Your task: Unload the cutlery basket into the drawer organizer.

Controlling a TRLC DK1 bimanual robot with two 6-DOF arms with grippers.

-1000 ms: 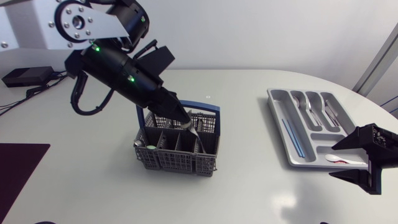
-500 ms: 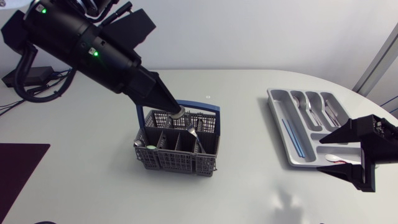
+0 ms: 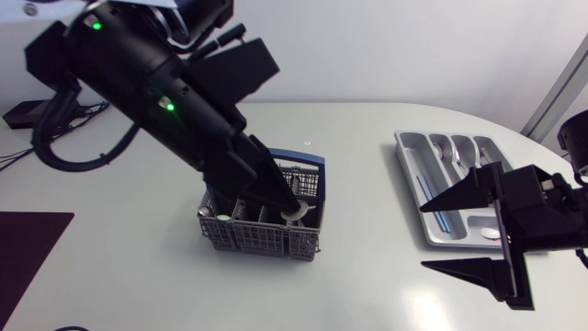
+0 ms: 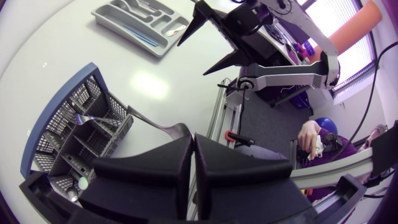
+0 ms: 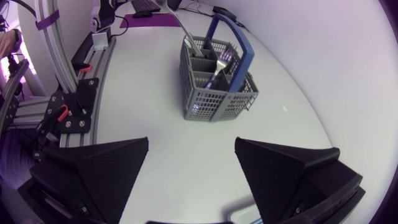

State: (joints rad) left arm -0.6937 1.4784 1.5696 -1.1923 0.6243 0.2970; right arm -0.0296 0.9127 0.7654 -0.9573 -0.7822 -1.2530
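- Step in hand: carrying the utensil toward the right gripper for a handover. The left gripper is tilted in the air, well above the cutlery basket. Its jaws are clenched flat together on a silver utensil, apparently a spoon. By my reading the pick is made and the lift is done.
- Next move, judged: bring the raised utensil to the right gripper and hand it over. The hold sits at the very fingertips, so a bump could twist the piece loose.
- Right gripper: jaws released and spread wide, grasping nothing, hovering just in front of the organizer.
- Basket: grey mesh with a blue hoop handle, upright mid-table, well apart from the organizer. A fork leans in one cell.
- Organizer: grey tray on the table's right side, with spoons lying in its far compartments.
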